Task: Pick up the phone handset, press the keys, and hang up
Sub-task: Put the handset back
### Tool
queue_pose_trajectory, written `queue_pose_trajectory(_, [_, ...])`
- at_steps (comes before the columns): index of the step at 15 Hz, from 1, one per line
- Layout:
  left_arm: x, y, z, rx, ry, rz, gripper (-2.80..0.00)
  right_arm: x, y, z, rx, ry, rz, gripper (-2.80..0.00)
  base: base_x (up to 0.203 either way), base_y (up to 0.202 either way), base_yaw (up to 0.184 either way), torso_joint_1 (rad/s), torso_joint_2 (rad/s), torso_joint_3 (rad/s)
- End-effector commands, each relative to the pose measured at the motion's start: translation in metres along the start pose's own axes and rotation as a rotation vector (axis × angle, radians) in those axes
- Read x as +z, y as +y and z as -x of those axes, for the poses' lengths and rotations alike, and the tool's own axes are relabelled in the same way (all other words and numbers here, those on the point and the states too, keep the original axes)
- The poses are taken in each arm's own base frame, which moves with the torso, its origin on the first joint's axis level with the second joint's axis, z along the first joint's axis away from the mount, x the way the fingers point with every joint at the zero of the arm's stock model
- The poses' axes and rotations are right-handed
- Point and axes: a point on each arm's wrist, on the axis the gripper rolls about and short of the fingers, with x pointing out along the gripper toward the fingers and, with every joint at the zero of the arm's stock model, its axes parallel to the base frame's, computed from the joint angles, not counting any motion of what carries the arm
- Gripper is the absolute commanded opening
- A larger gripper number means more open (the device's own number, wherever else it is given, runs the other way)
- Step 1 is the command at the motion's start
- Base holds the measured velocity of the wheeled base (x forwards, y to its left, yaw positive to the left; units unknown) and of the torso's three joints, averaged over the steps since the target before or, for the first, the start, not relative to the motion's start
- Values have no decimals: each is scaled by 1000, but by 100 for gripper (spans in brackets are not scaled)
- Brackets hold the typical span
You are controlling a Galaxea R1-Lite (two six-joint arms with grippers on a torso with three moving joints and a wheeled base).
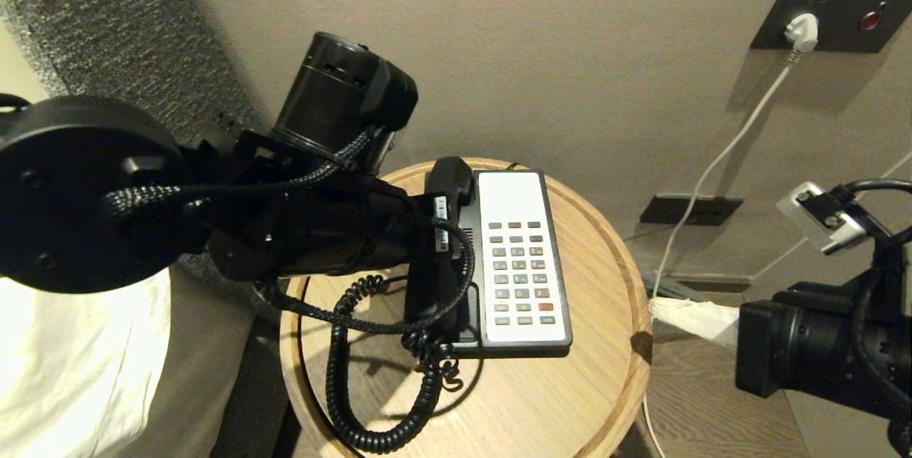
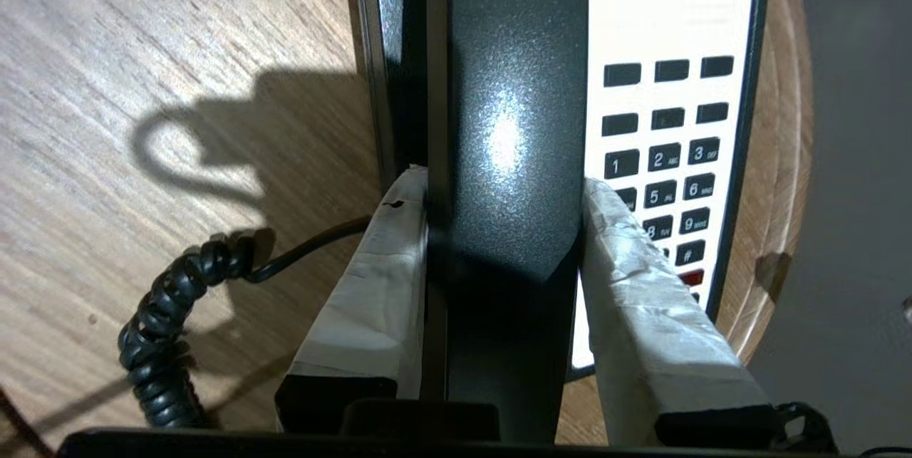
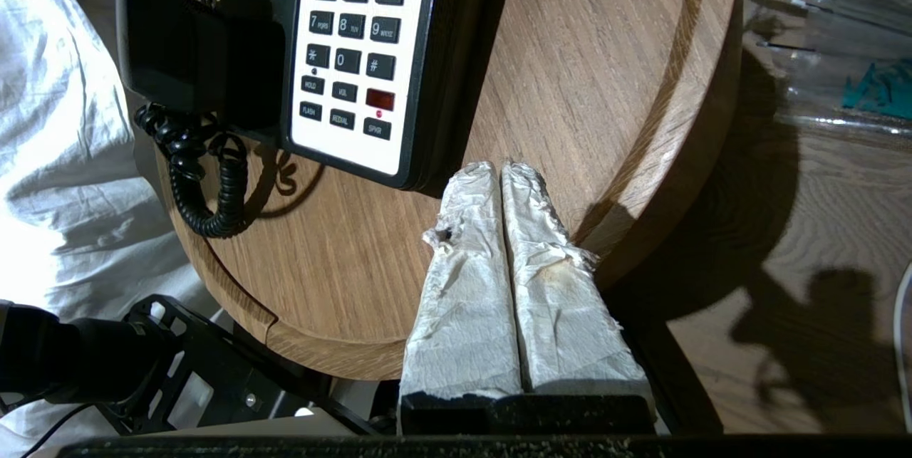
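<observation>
Two tools, left tool [image 2: 502, 187] grasping phone handset [image 2: 509, 123], right tool [image 3: 504, 180] clenched, keys [image 3: 342, 120] reading HOLD, FLASH, REDIAL

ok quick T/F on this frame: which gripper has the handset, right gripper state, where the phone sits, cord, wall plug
1. The left gripper clamps the handset between its taped fingers. True.
2. The right gripper is open over the keypad. False: it is shut, above the bare table beside the phone.
3. The phone sits on a round wooden table. True.
4. The coiled cord hangs off the table to the floor. False: it loops on the tabletop.
5. A white plug is in the wall socket. True.
</observation>
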Motion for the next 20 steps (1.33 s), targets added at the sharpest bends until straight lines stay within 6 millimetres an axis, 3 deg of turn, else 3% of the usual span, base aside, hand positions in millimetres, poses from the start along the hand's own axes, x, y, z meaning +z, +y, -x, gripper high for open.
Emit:
queue_pose_trajectory(1, [5, -3, 3, -3, -5, 5, -280, -2, -1, -1, -4, 9, -2, -280, 0, 0, 0, 0, 0, 0])
queue_pose_trajectory(8, [2, -8, 1, -13, 11, 8, -280, -3, -1, -2, -6, 13, -2, -280, 0, 0, 0, 0, 0, 0])
queue_pose_trajectory(12, [-4, -10, -15, 4, 51, 30, -280, -6, -2, -5, -13, 29, 1, -280, 0, 0, 0, 0, 0, 0])
queue_pose_trajectory(18, [-6, -10, -18, 25, 61, 30, -280, -6, -2, -4, -11, 29, 5, -280, 0, 0, 0, 0, 0, 0])
queue_pose_trajectory(19, [-5, -10, -17, 23, 48, 34, -121, -6, -3, -4, -12, 30, 5, -280, 0, 0, 0, 0, 0, 0])
queue_pose_trajectory(20, [-3, -10, -15, 22, 36, 33, 0, -7, -3, -5, -13, 32, 5, -280, 0, 0, 0, 0, 0, 0])
